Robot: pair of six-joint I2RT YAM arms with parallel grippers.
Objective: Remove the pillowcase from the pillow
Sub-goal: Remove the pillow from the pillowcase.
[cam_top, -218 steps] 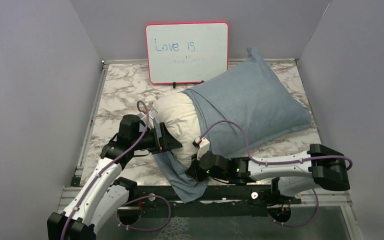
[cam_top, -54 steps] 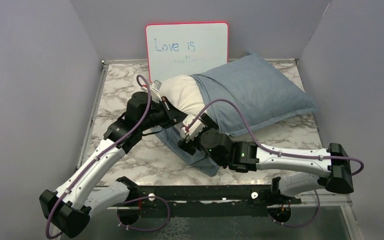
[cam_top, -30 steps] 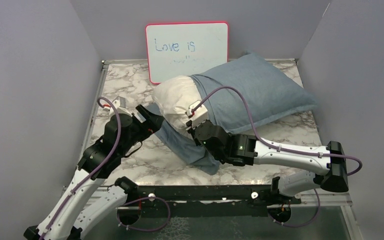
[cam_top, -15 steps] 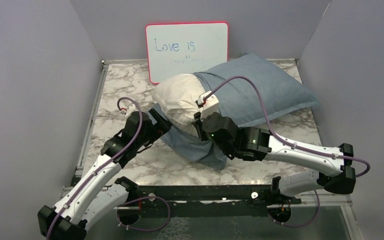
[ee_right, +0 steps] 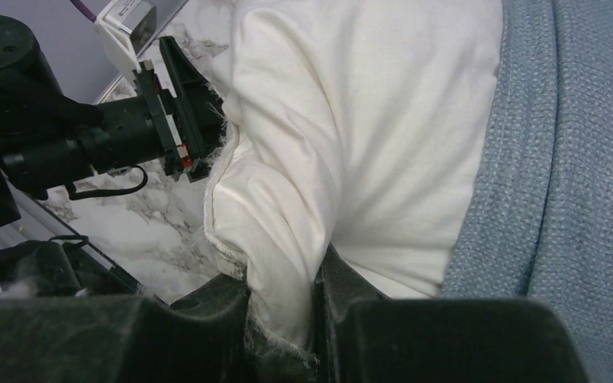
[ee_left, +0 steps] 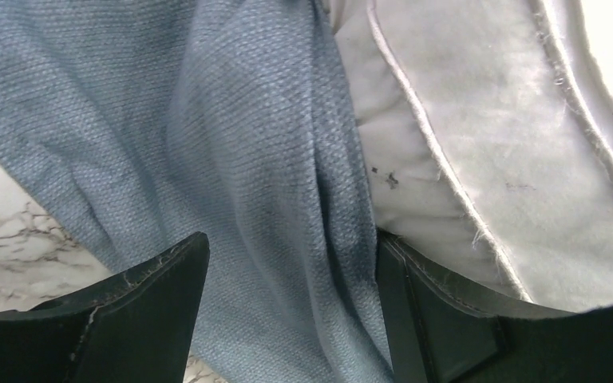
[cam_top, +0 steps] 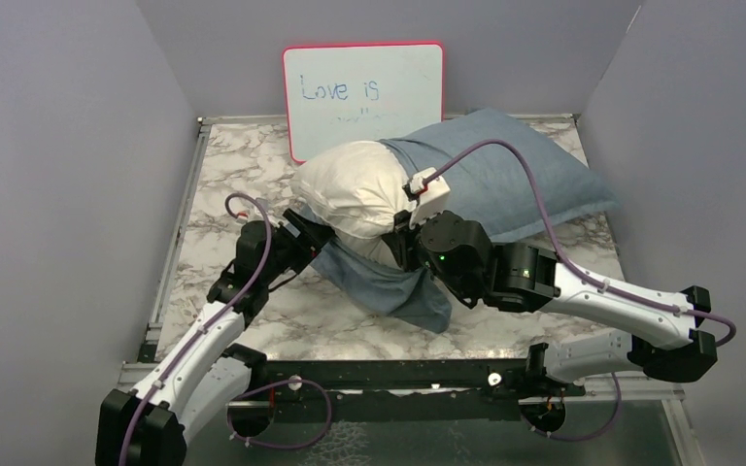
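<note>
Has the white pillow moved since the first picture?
Yes. The pillow has slid back toward the whiteboard, its bare end now reaching the board's lower edge.

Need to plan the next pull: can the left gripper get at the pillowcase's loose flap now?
Probably yes. The left gripper, jaws open, straddles a fold of the pillowcase, not yet gripping it. The right gripper pinches a corner of the pillow, clear of that fold.
</note>
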